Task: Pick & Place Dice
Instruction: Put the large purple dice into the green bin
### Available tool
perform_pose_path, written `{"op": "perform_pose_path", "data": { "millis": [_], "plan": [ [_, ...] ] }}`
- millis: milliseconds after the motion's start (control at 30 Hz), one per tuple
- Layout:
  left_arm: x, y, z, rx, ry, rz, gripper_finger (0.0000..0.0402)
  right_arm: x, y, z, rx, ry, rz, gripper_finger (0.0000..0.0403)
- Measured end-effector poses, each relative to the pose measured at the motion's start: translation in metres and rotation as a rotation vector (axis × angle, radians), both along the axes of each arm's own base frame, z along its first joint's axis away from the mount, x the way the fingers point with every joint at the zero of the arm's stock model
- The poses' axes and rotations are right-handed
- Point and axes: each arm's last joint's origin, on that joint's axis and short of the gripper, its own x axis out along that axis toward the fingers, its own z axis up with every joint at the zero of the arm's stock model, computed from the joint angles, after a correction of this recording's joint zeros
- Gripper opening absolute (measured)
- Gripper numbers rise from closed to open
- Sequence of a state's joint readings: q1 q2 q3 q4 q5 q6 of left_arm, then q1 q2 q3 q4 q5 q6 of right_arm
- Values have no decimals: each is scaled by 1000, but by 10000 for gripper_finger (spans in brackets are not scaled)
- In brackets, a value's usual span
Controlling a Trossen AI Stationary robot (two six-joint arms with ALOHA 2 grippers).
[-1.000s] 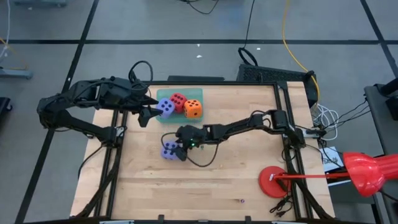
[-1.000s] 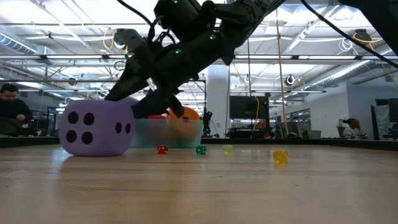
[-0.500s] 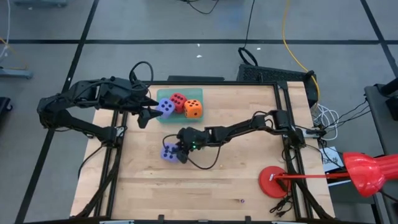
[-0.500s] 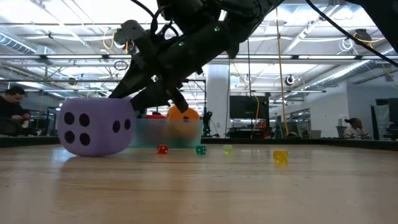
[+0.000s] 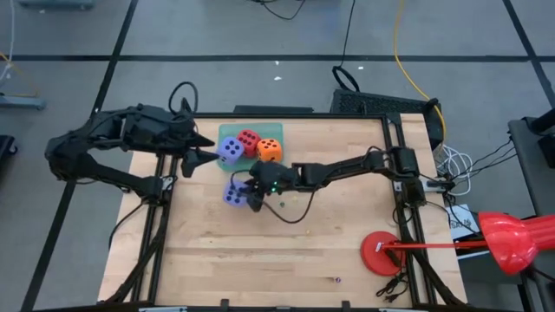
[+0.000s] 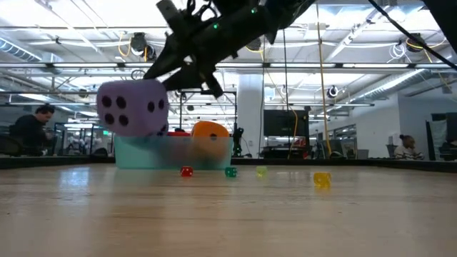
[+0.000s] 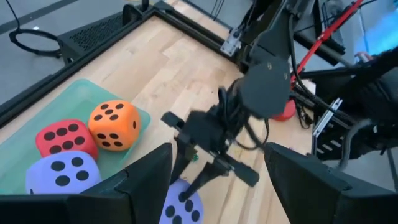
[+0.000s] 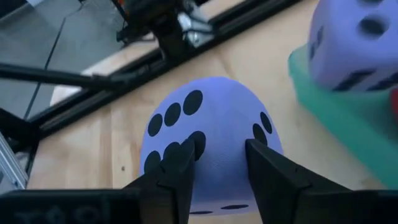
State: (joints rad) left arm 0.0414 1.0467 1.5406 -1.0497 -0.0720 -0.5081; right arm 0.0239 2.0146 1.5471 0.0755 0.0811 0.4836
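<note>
A purple die (image 6: pixel 132 107) hangs above the table just on the near side of the teal tray (image 5: pixel 270 132), with my right gripper (image 8: pixel 217 167) shut on it. From above, the same die (image 5: pixel 232 192) shows left of the right gripper (image 5: pixel 246 195). On the tray sit another purple die (image 5: pixel 230 150), a red die (image 5: pixel 249 139) and an orange die (image 5: pixel 270 152), each resting on its bottom face. My left gripper (image 5: pixel 193 157) stands open at the tray's left edge with nothing between its fingers (image 7: pixel 149 180). My right gripper pinches the purple die between its two fingers (image 8: pixel 177 167), one on each of two opposite faces; the soft surface (image 8: pixel 214 146) bulges up between them. The fingers slant down at it from the table's right. The die hangs clear of the table.
Small coloured dice, red (image 6: pixel 186 171), green (image 6: pixel 230 171) and yellow (image 6: pixel 322 180), lie farther off on the wood. A red round base (image 5: pixel 381 253) stands at the near right corner. A person (image 6: pixel 32 128) sits in the room beyond the table.
My right gripper has shut on the purple die, lifted it clear of the table and carried it toward the far edge, close to the tray. My left gripper has drawn back slightly toward the table's left edge.
</note>
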Motion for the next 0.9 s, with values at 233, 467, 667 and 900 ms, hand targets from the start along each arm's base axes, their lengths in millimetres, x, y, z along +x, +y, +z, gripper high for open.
{"op": "perform_pose_path", "data": {
  "millis": [233,467,667,900],
  "plan": [
    [-16,0,6,-13,-45,15,267,-13,-23,28,-50,-12,-27,95],
    [-22,-1,8,-19,-65,20,267,-24,-61,41,-107,7,-92,81],
    [-23,-1,8,-20,-68,19,267,-27,-82,37,-171,40,-126,79],
    [-23,-1,8,-23,-69,21,267,-29,-90,30,-247,108,-153,79]
  ]
}}
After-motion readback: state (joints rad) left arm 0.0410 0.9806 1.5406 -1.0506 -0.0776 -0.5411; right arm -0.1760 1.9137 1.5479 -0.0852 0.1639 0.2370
